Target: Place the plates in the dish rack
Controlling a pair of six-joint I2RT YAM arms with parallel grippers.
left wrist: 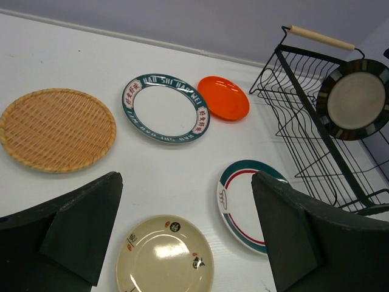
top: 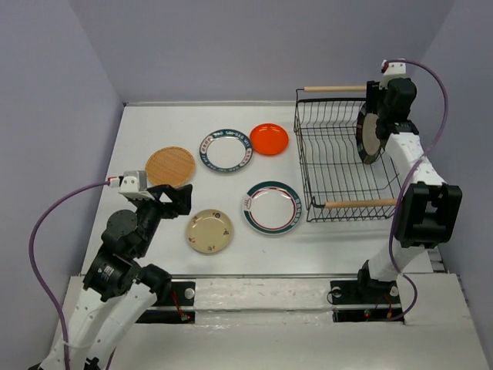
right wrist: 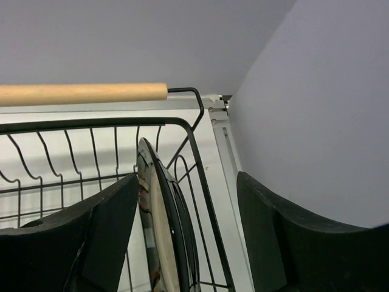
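**One plate on edge in the rack, five flat on the table**

The right gripper hangs over the far right corner of the dish rack with its fingers spread wide. The cream plate with the dark rim stands on edge in the gap between them. It sits close against the finger on the left of the wrist view, and I cannot tell whether they touch. The other finger is outside the rack's wire wall, toward the side wall. One wooden handle of the rack runs across just ahead of the fingertips.

The left gripper hovers above the table, also spread apart and holding nothing. The beige plate lies directly beneath the gap between its fingers. The white plate with the green and red striped rim lies by the finger on the right of the wrist view, partly hidden behind it. Straight ahead of the fingertips lies the white plate with the lettered green rim. The small orange-red plate is just beside it, on the side toward the rack. The woven tan plate lies ahead and off to the other side, apart from the rest. The rack stands well ahead and to the right of this gripper.
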